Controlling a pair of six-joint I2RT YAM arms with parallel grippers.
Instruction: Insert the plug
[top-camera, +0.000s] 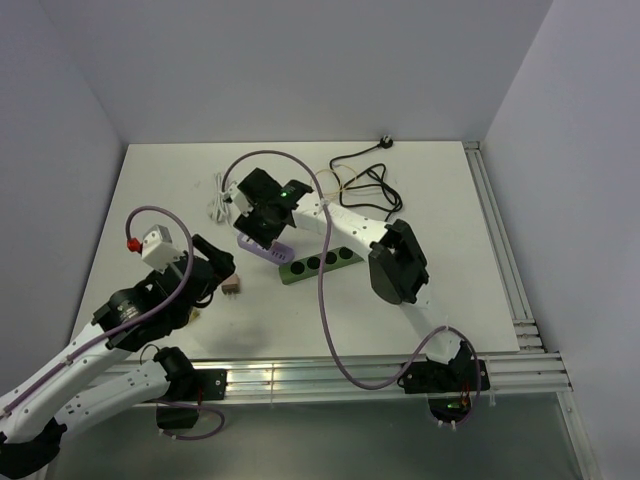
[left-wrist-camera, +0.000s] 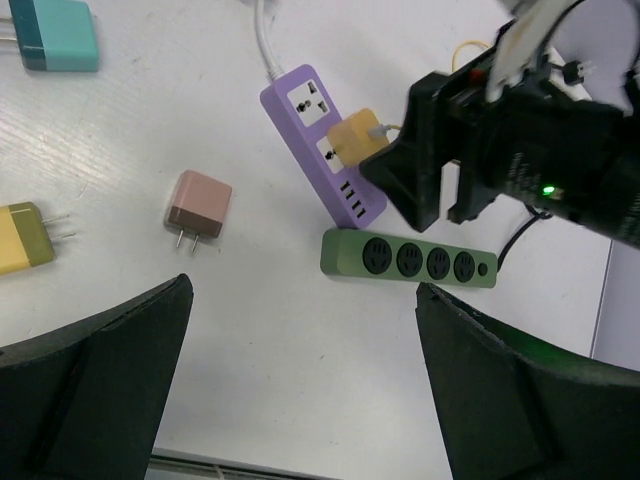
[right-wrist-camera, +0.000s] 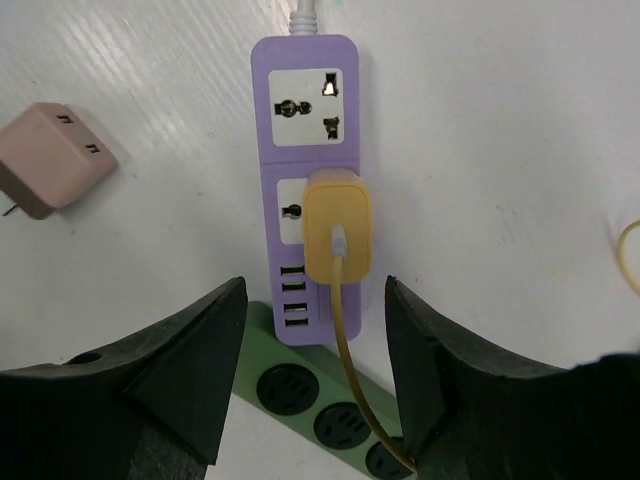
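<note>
Two end effectors are over the table (top-camera: 440, 200), and the work looks to be at its closing step: the yellow plug (right-wrist-camera: 338, 225) sits square in the nearer socket of the purple power strip (right-wrist-camera: 305, 100), at the middle of the table, its yellow cable (right-wrist-camera: 350, 370) trailing toward the far right, and the green power strip (left-wrist-camera: 410, 260) lies touching or just beside the purple strip's near end. The right end effector (right-wrist-camera: 315, 290) hangs over the plug with its jaws partly apart, a clear gap on either side and nothing gripped. The left end effector (left-wrist-camera: 305, 288) hovers at the near left with its jaws fully spread and empty. I judge the insertion done or very nearly so; whether the prongs are fully home cannot be told from above. The next move calls for a straight lift of the right arm, clear of the cable so the plug is not dragged out. Left of the strips lie a pink adapter (left-wrist-camera: 198, 205), a teal adapter (left-wrist-camera: 55, 35) and an olive-yellow adapter (left-wrist-camera: 20, 238), well apart. The table is plain white, boxed in by pale walls (top-camera: 300, 70), with metal rails (top-camera: 330, 375) along its near edge and a black cable (top-camera: 365, 180) coiled at the far side.
</note>
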